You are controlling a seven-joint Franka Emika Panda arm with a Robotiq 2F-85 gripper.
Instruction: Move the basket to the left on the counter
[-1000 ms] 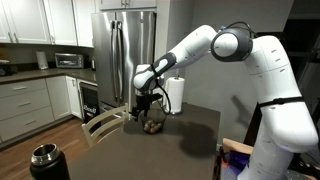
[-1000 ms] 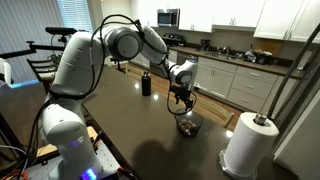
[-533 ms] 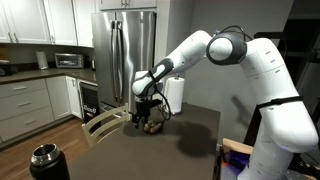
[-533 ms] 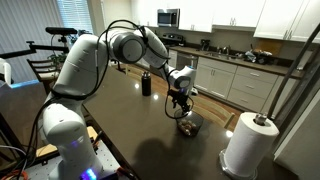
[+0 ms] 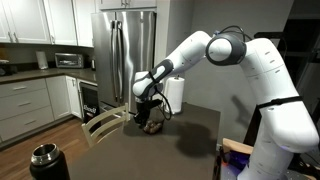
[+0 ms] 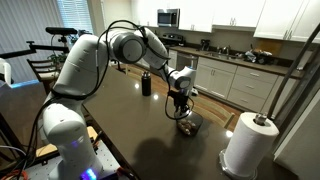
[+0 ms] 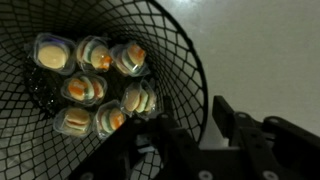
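The basket (image 7: 90, 80) is a dark wire bowl holding several small tan rounded lumps. It stands on the dark counter (image 5: 190, 140) near its far edge, seen in both exterior views (image 5: 152, 125) (image 6: 187, 126). My gripper (image 7: 197, 115) is down over the basket's left rim, also visible from outside (image 5: 150, 114) (image 6: 182, 111). One finger is inside the mesh wall and the other finger (image 7: 232, 118) outside it. A thin strip of counter still shows between the rim and the outer finger, so the jaws straddle the rim without clamping it.
A white paper-towel roll (image 6: 250, 145) (image 5: 176, 95) stands on the counter close to the basket, also seen behind the arm. A black canister (image 5: 44, 160) is at the near corner. A wooden chair back (image 5: 105, 125) stands at the counter's edge.
The arm has dropped a little, bringing the gripper down onto the basket's rim. The basket has not moved.
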